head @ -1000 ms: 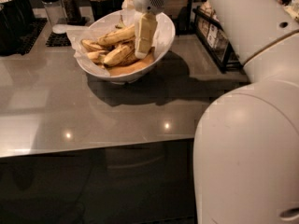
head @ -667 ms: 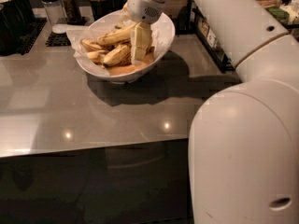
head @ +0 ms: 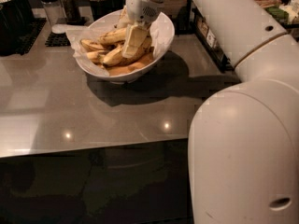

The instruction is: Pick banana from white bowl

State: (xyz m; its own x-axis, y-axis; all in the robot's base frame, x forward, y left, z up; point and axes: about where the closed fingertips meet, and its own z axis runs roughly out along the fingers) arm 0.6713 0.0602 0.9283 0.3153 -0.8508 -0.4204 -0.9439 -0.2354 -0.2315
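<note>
The white bowl (head: 164, 31) stands on the grey counter at the back, lined with crinkled paper. Several yellow-brown bananas lie in it. The long curved banana (head: 113, 57) lies across the middle of the pile. My gripper (head: 132, 48) reaches down from above into the bowl and sits right on the bananas, over the right end of the long one. The gripper hides part of the pile.
The grey counter (head: 93, 111) ends in a front edge above a dark cabinet. Dark containers and shakers (head: 60, 3) stand behind the bowl to the left. A dark rack (head: 210, 36) stands at the right. My white arm (head: 243, 125) fills the right side.
The gripper has moved a little to the left and down, deeper among the bananas. The bowl and the bananas have not visibly moved.
</note>
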